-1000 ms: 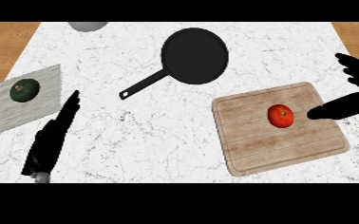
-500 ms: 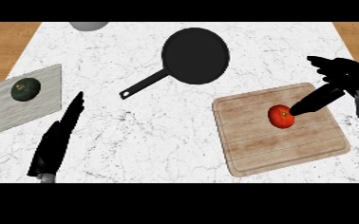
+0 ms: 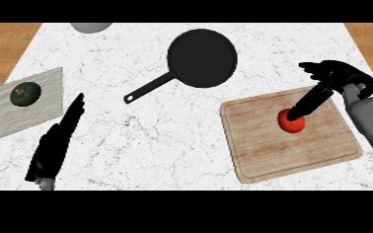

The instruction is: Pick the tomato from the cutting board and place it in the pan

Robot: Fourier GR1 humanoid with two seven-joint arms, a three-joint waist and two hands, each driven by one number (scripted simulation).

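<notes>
Now our right hand (image 3: 336, 76) is spread open, one finger touching the tomato (image 3: 292, 125) on the cutting board (image 3: 291, 153); the pan (image 3: 202, 58) sits up to its left.

Tomato (image 3: 293, 125) partly behind right hand (image 3: 336, 77)

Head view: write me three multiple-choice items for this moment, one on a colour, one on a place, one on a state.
1. The pan is:
A black
B red
C silver

2. The tomato lies:
A in the pan
B on the cutting board
C on the bare counter

3. The right hand has its fingers:
A straight, reaching to the tomato
B curled round the pan's handle
C in a fist, far from the board

Answers:
1 A: bowl and handle are both black.
2 B: wooden board shows all around it.
3 A: they stretch down to the tomato's top.
</notes>
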